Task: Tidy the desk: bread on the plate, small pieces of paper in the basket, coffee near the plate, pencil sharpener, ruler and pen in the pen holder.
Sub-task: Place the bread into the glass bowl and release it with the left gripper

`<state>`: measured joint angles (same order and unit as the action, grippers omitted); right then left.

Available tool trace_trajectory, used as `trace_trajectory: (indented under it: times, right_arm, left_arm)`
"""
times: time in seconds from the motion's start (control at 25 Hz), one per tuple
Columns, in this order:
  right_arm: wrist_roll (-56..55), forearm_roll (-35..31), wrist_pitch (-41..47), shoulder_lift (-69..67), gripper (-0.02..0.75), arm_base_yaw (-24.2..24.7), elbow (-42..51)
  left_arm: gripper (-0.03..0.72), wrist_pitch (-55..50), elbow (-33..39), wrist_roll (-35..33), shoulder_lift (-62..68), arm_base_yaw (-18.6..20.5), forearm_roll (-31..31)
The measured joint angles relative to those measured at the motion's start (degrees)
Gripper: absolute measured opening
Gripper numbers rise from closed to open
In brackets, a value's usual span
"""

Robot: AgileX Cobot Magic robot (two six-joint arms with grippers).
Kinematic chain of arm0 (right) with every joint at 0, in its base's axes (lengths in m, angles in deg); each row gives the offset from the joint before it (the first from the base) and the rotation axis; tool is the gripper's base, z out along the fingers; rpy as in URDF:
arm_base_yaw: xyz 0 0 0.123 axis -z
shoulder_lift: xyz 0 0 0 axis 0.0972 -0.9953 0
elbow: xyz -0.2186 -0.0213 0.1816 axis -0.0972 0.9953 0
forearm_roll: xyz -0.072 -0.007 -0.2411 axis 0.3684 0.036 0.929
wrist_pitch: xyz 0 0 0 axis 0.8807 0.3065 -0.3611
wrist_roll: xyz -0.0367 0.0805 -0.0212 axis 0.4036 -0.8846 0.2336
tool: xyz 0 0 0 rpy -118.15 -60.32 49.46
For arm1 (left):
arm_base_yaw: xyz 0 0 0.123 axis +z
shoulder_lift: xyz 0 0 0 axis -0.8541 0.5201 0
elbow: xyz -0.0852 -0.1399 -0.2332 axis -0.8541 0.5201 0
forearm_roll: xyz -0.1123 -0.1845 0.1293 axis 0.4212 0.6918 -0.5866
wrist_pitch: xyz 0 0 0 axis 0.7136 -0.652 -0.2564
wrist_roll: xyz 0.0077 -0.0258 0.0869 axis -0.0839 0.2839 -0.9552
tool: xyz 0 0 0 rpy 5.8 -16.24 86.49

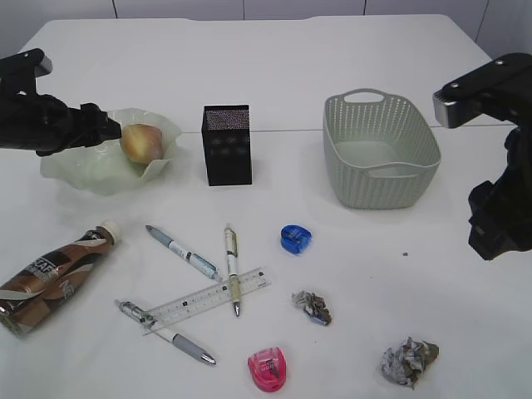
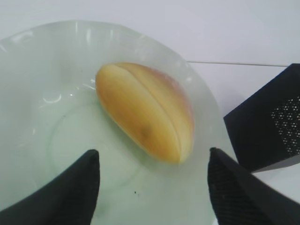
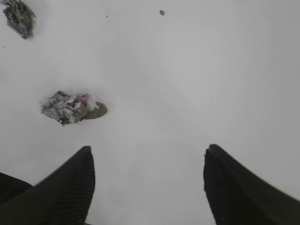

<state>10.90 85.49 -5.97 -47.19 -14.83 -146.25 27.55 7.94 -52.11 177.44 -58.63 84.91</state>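
Two crumpled paper wads lay on the plain white desk (image 1: 349, 50), a small one (image 1: 312, 307) near the middle and a larger grey one (image 1: 409, 362) toward the front right, both creased and ragged. The bread (image 1: 141, 142), an oval golden-brown bun with a smooth glossy crust, rested inside the translucent pale green plate (image 1: 79, 170), whose rim was wavy and ruffled. The left gripper (image 2: 152, 185) hung over the plate with its dark ribbed fingers spread apart on either side of the bun, touching nothing. The right gripper (image 3: 147, 187) also stood parted over bare tabletop, clear of the wads. The black mesh pen holder (image 1: 227, 145) stood upright beside the plate, the perforated grey-green basket (image 1: 382, 150) well to its right. The coffee (image 1: 54, 276) lay on its side at the front left, its base cut off by the picture's edge. Three pens (image 1: 182, 253) (image 1: 232, 268) (image 1: 166, 332) and the clear ruler (image 1: 208, 301) lay scattered and crossing; the ruler's scale was too small to read. A blue sharpener (image 1: 295, 238) and a pink one (image 1: 268, 369) sat apart.
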Motion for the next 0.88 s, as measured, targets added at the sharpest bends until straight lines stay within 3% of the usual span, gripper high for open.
trace_trajectory:
  times: [0.36,0.72,0.88]
  right_arm:
    - [0.0,0.0,0.0,0.0,0.53,0.0,0.0]
    - [0.0,0.0,0.13,0.0,0.53,0.0,-0.03]
    - [0.0,-0.11,0.13,0.0,0.53,0.0,-0.03]
  left_arm:
    - [0.526,-5.11,0.0,7.98,-1.48,-0.21,-1.53]
    - [0.498,-11.64,0.0,31.19,-5.35,-0.55,-24.97]
    - [0.488,-13.26,0.0,38.77,-7.1,-1.65,-38.63]
